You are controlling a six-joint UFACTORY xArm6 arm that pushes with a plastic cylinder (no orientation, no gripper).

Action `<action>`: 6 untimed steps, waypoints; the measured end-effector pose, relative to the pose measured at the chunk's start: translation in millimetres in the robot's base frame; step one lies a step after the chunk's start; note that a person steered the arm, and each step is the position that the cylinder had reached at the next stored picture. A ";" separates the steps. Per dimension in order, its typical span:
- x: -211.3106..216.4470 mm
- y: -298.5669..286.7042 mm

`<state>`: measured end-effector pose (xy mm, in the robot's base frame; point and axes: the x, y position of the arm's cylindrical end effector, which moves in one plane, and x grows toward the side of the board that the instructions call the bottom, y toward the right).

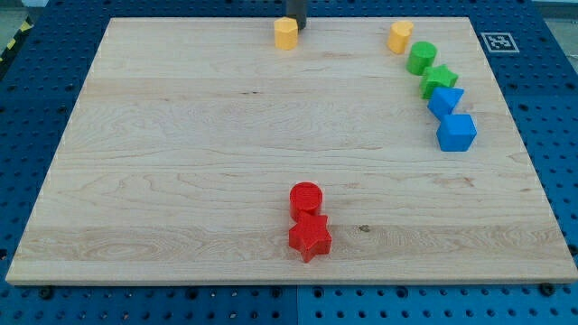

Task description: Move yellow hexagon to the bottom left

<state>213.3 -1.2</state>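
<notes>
Risk: my tip (295, 26) (plain rod, no jaws) sits just top-right of yellow hexagon (285, 33) at surface (181, 135) top edge; off-centre contact could spin the block sideways, away from bottom-left.

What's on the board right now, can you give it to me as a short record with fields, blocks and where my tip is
board: wooden board on blue pegboard
yellow hexagon: top edge, near centre
my tip: touching or just beside the yellow hexagon's upper right
second yellow block: top, toward the view's right
green blocks: cylinder, star-like one, below it
blue blocks: two, continuing that line downward
red blocks: cylinder above star, bottom centre
task status: hexagon not yet at bottom left
</notes>
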 end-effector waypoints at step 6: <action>114.8 -120.9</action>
<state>328.2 -122.1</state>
